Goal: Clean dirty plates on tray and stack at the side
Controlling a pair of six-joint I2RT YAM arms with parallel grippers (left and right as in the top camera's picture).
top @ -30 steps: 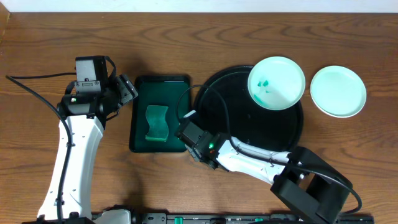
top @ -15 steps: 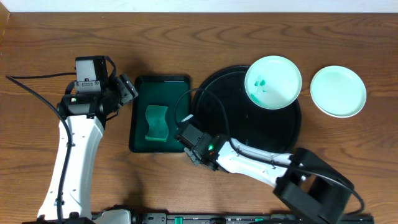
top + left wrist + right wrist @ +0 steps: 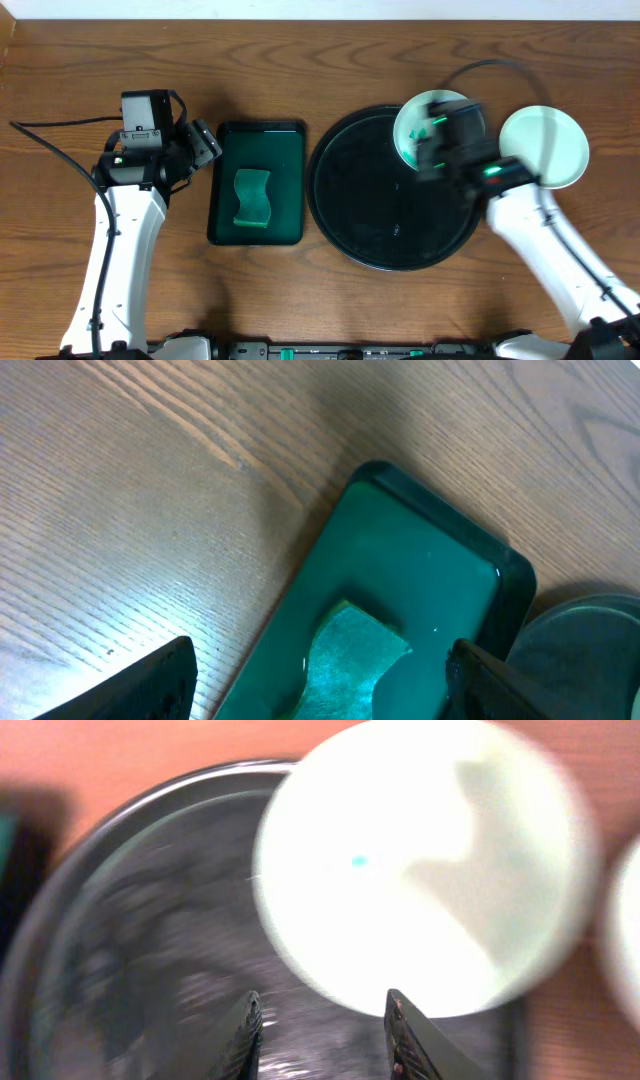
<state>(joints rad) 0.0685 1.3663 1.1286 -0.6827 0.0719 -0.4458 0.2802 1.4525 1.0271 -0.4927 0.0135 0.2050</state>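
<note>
A white plate [image 3: 408, 128] with teal-green smears lies at the back right of the round black tray [image 3: 370, 200]. A second, clean-looking plate [image 3: 550, 145] rests on the table to the right, off the tray. My right gripper [image 3: 432, 160] hovers, blurred, over the smeared plate's near edge. In the right wrist view the gripper [image 3: 322, 1035] is open above the tray [image 3: 150, 950], nothing between its fingers, with the plate [image 3: 420, 870] just ahead. My left gripper [image 3: 205, 143] stands open at the green tray's left edge.
A rectangular dark green tray [image 3: 285, 140] holding a green sponge [image 3: 252, 197] sits left of the black tray. In the left wrist view the sponge [image 3: 350, 660] lies below my open left gripper [image 3: 320, 690]. The black tray's rim [image 3: 590, 650] shows at the right.
My right arm swung from the black tray's front-left edge across to the back right, over the smeared plate, and its jaws opened. Plate and tray shifted slightly left. The left arm stayed still.
</note>
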